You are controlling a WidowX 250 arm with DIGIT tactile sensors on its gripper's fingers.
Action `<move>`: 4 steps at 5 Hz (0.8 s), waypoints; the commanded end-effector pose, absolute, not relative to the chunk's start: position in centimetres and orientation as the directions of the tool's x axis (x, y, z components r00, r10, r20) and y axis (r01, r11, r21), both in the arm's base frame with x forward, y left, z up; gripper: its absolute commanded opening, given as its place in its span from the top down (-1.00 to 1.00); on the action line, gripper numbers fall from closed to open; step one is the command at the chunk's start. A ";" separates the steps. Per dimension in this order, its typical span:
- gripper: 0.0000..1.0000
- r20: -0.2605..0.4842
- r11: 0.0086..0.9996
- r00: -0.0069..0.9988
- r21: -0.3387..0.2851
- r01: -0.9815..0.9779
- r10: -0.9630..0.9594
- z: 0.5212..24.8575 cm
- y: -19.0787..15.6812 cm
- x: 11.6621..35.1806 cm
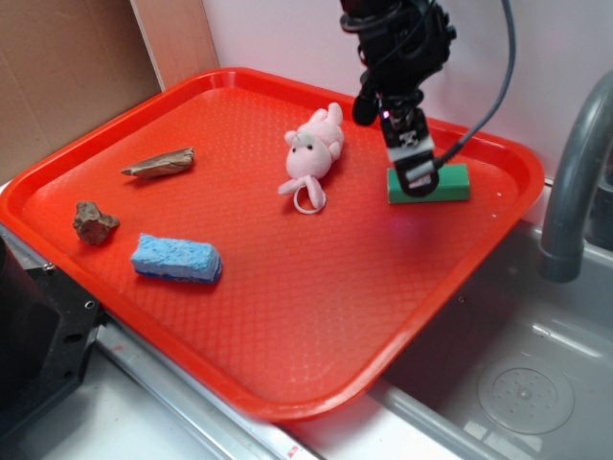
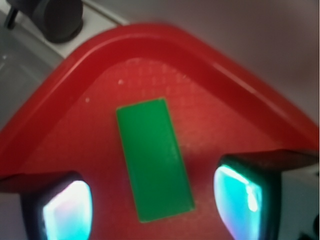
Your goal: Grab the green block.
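The green block (image 1: 450, 184) lies flat on the red tray (image 1: 287, 316) near its far right corner. In the wrist view the green block (image 2: 152, 157) runs lengthwise between my fingers, its near end level with the pads. My gripper (image 1: 418, 180) hangs right over the block's left part, low to the tray. It is open: the two fingertips (image 2: 67, 210) stand wide on either side of the block with a gap on each side. Nothing is held.
A pink plush toy (image 1: 313, 149) lies left of the gripper. A blue sponge (image 1: 176, 258), a brown rock (image 1: 93, 222) and a brown stick-like piece (image 1: 159, 164) lie on the tray's left half. A grey faucet (image 1: 575, 182) and sink (image 1: 498, 374) are on the right.
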State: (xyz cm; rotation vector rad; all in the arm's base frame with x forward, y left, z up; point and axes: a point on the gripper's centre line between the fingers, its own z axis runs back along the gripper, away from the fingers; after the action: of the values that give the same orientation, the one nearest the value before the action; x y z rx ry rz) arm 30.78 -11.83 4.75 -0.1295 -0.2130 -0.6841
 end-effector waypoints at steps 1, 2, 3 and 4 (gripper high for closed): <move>-1.00 0.264 0.736 0.716 -0.033 0.677 -0.646 4.0 -14.0 31.4; -1.00 0.251 0.737 0.721 -0.039 0.675 -0.646 3.5 -14.2 32.1; 1.00 0.243 0.751 0.733 -0.028 0.660 -0.635 3.6 -14.3 32.0; 1.00 0.261 0.770 0.749 -0.033 0.637 -0.609 5.5 -14.1 31.0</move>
State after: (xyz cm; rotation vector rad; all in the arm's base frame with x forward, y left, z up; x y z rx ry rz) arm 30.71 -12.43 2.81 -0.1228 -0.1565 -0.6633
